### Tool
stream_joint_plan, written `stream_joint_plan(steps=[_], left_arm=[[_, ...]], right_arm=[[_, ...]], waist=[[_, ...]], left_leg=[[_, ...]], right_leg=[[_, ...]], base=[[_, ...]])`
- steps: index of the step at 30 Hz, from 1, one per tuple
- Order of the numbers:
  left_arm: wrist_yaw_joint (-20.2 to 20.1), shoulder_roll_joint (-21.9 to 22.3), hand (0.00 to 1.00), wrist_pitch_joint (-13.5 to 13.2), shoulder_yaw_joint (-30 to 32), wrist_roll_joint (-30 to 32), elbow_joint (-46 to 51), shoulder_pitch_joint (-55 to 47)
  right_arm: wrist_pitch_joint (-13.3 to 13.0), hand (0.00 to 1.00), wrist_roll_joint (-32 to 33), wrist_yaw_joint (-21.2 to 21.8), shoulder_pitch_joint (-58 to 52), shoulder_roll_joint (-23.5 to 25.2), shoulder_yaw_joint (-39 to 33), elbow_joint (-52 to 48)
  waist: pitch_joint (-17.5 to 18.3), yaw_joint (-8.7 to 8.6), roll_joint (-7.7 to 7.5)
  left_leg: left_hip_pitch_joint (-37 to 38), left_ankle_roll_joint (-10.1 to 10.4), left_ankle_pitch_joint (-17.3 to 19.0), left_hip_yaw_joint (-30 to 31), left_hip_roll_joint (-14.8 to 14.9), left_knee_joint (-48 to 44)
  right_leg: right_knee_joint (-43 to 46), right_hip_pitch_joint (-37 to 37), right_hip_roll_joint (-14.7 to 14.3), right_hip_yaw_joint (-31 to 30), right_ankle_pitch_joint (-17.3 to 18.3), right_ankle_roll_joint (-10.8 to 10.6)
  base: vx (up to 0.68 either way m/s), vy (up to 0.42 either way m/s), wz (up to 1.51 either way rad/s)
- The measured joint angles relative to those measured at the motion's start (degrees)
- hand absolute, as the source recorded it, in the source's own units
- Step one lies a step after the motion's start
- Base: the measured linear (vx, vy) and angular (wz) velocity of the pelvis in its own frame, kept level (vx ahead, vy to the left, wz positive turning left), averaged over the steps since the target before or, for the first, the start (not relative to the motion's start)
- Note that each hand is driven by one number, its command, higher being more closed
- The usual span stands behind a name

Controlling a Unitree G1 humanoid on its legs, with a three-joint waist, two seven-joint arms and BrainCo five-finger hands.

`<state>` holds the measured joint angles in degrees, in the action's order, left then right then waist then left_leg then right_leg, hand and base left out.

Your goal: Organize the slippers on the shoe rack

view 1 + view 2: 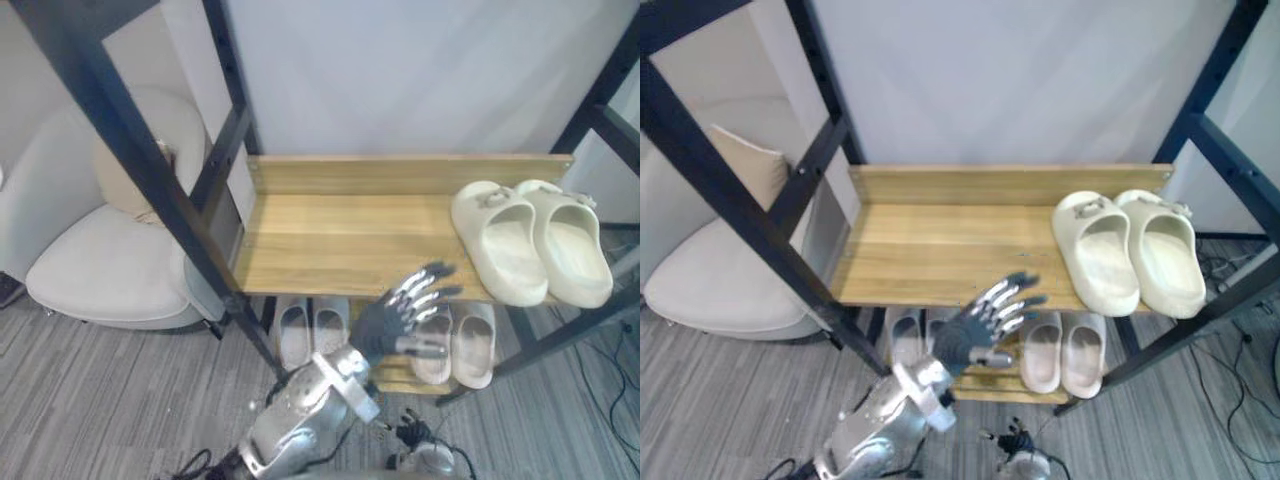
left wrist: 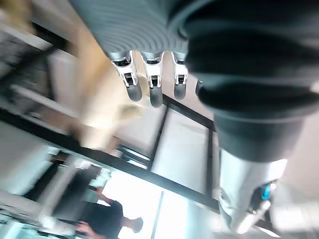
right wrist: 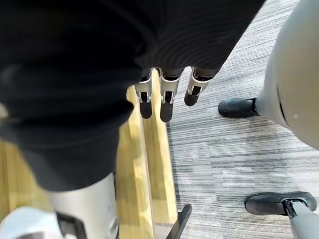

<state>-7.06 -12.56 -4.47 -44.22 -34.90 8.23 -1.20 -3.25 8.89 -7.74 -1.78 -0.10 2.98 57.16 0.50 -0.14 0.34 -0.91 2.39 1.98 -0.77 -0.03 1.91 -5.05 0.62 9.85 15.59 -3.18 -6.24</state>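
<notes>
A pair of cream slippers (image 1: pixel 528 243) lies side by side at the right end of the wooden top shelf (image 1: pixel 340 240) of the shoe rack. On the lower shelf are a pale grey pair (image 1: pixel 310 332) at the left and a beige pair (image 1: pixel 466 345) at the right. My left hand (image 1: pixel 402 314) is raised in front of the top shelf's front edge, open with its fingers (image 2: pixel 152 85) spread and holding nothing. My right hand (image 3: pixel 164 97) hangs low beside a wooden board (image 3: pixel 149 164) of the rack, open, its fingers straight and empty.
Black metal posts (image 1: pixel 150 170) frame the rack on both sides and cross the left of the view. A white armchair (image 1: pixel 100 260) with a cushion stands to the left of the rack. A person (image 2: pixel 107 216) shows far off in the left wrist view.
</notes>
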Motion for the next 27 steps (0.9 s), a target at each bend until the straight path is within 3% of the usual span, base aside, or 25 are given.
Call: stream_joint_plan(steps=[5, 11, 19, 27], left_arm=[[-1.5, -2.2, 0.00, 1.2, 1.4, 4.4, -12.9, -5.0], [-1.4, -1.0, 0.00, 1.6, 9.7, 14.2, -31.7, -6.8], [6.1, 4.2, 0.00, 1.0, 25.6, 32.1, -55.5, -3.7], [12.6, 4.8, 0.00, 1.0, 34.5, 38.2, -62.5, -2.0]], right_arm=[[-0.1, 0.00, 0.0, 0.0, 0.8, -0.2, 1.1, 0.0], [-0.2, 0.00, 0.0, 0.4, 0.3, -0.4, 2.9, 0.0], [-0.7, 0.00, 0.1, 0.3, -1.1, -1.2, 1.6, 0.3], [-0.9, 0.00, 0.0, 0.2, 0.2, -1.1, -1.1, 2.5]], waist=[[-0.2, 0.01, -0.62], [-0.9, 0.02, -2.07], [-1.2, -0.28, -2.96], [-2.0, -0.30, -3.28]], left_leg=[[0.3, 0.2, -0.8, 2.1, 0.0, 0.4], [1.0, 0.3, -2.0, 2.9, 0.2, 2.0], [1.0, 0.4, -2.1, 2.6, 0.5, 2.8], [2.0, 0.4, -1.9, 1.2, 0.5, 3.6]], right_leg=[[-0.1, 1.4, -0.1, 2.3, 0.2, 0.3], [-0.4, 1.4, -0.3, 2.8, 0.3, 0.3], [-0.4, 1.3, -0.5, 2.4, 0.6, 0.2], [-0.1, 1.1, -0.6, 1.1, 0.7, 0.1]], base=[[-0.04, -0.023, 0.24], [-0.07, -0.012, 0.07], [0.00, 0.000, -0.01], [0.04, 0.004, -0.09]])
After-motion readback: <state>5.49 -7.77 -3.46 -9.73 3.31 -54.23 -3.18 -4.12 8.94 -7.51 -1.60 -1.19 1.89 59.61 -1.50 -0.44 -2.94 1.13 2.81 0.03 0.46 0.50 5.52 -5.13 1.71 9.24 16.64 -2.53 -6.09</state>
